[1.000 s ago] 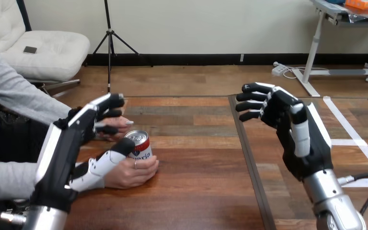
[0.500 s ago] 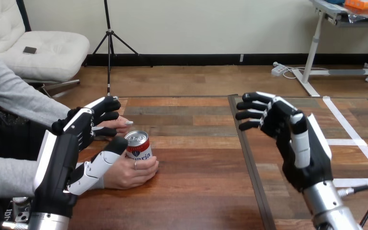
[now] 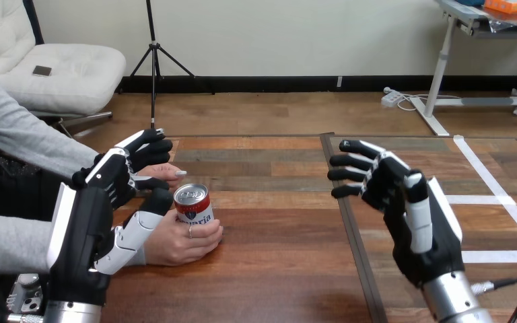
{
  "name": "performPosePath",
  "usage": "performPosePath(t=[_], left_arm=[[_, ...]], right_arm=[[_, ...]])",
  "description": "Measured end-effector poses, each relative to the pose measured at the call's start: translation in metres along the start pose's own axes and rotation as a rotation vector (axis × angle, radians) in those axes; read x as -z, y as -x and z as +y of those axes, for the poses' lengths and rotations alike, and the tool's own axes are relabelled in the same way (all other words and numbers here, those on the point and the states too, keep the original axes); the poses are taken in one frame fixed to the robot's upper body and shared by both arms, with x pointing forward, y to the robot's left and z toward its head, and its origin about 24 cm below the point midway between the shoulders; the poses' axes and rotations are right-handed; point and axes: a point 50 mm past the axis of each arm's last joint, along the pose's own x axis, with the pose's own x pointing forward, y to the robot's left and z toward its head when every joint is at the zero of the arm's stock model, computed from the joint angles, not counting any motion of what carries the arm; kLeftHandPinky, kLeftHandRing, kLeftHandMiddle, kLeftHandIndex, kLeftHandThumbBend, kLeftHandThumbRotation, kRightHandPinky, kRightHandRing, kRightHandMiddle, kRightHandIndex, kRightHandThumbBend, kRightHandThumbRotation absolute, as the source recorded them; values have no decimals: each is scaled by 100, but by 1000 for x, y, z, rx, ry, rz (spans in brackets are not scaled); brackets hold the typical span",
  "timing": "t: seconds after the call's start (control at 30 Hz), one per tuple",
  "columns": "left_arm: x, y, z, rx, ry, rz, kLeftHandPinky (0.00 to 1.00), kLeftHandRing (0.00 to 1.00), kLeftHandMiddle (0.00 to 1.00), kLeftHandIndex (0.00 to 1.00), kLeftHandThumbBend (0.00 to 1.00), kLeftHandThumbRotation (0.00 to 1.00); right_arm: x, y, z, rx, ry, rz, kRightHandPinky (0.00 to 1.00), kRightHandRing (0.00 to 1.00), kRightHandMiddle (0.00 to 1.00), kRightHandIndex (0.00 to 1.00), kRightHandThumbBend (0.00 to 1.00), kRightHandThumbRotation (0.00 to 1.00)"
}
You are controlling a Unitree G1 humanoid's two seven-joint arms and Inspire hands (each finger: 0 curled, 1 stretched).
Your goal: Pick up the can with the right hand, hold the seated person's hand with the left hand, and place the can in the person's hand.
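Observation:
A red and white can [image 3: 192,204] with a silver top stands upright on the wooden table [image 3: 283,256], left of the middle. The person's hand [image 3: 182,241] at the view's left is wrapped round its lower part. A second hand of the person [image 3: 165,173] lies flat just behind the can. My left hand [image 3: 97,202] hovers open beside these, its thumb [image 3: 141,222] in the air above the hand that has the can and its fingers spread above the other hand. My right hand [image 3: 404,198] is raised, open and holding nothing, well to the right of the can.
A dark seam [image 3: 350,222] runs front to back across the table between the can and my right hand. White tape lines [image 3: 491,200] mark the table's right part. The person's grey sleeves [image 3: 13,242] lie along the left edge.
My left hand has stayed nearly in place. My right hand has sunk a little and shifted left. The can stays in the person's hand.

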Motion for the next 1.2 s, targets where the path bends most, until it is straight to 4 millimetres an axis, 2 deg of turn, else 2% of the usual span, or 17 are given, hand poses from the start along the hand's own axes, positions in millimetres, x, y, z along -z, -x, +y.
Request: performPosePath(t=[0.33,0.53,1.2], left_arm=[[0,1,-1,18,21,-4,68,86,87,84,79,82],[0,2,-2,34,35,-1,70,88,89,87,81,84],[0,5,-4,37,78,4,76,89,90,89,81,85]], right_arm=[[5,8,9,-20,-28,20,77,85,87,86,91,100],[9,12,14,-37,-42,35,81,89,90,89,91,100],[12,14,21,-36,-63,38,83,90,92,91,92,100]])
